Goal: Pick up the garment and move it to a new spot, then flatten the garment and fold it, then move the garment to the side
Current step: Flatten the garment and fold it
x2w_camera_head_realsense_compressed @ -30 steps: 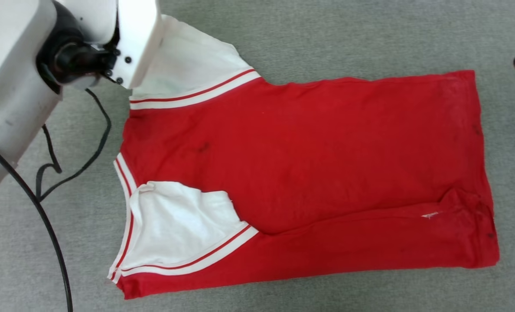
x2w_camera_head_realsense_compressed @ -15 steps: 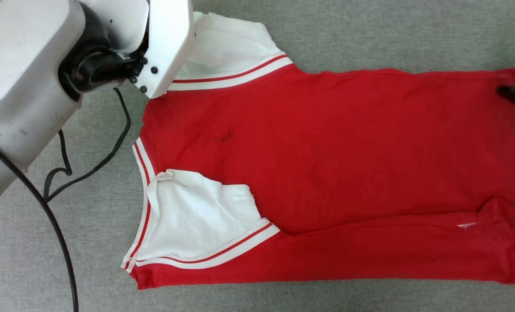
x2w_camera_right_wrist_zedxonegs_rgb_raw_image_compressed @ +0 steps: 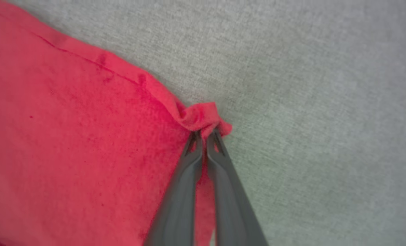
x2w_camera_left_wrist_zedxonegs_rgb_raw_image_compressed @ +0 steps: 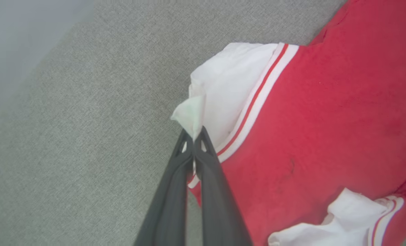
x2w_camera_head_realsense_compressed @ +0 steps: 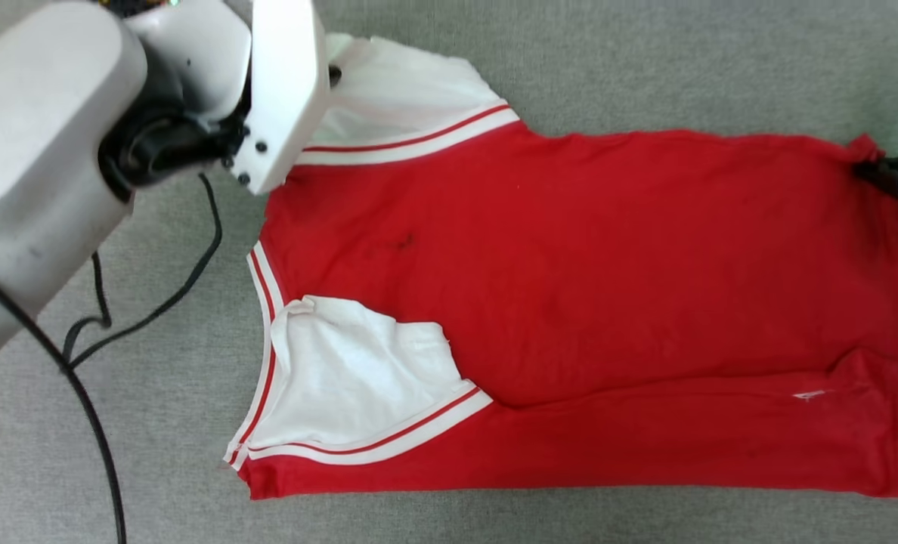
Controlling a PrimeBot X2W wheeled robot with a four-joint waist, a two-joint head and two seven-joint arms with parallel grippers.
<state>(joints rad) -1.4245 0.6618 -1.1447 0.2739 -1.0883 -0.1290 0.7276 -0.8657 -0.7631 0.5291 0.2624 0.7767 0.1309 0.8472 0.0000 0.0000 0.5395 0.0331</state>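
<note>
- Red jersey T-shirt (x2w_camera_head_realsense_compressed: 570, 287) lies partly folded on grey surface (x2w_camera_head_realsense_compressed: 645, 68).
- Left claw (x2w_camera_left_wrist_zedxonegs_rgb_raw_image_compressed: 193, 136) is clamped on white sleeve (x2w_camera_left_wrist_zedxonegs_rgb_raw_image_compressed: 223, 82) tip.
- Right claw (x2w_camera_right_wrist_zedxonegs_rgb_raw_image_compressed: 204, 135) is clamped on red hem corner (x2w_camera_right_wrist_zedxonegs_rgb_raw_image_compressed: 203, 118).

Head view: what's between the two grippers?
Just the shirt, seen in the head view: left gripper pinches the white sleeve tip, right gripper the red hem corner, red cloth spread between.

We see the shirt (x2w_camera_head_realsense_compressed: 608, 264) as soft matt cloth on a rough grey woven surface (x2w_camera_head_realsense_compressed: 645, 68); the left arm's casing (x2w_camera_head_realsense_compressed: 33, 113) looks smooth, perhaps plastic; the fingers (x2w_camera_right_wrist_zedxonegs_rgb_raw_image_compressed: 179, 198) are matt.
</note>
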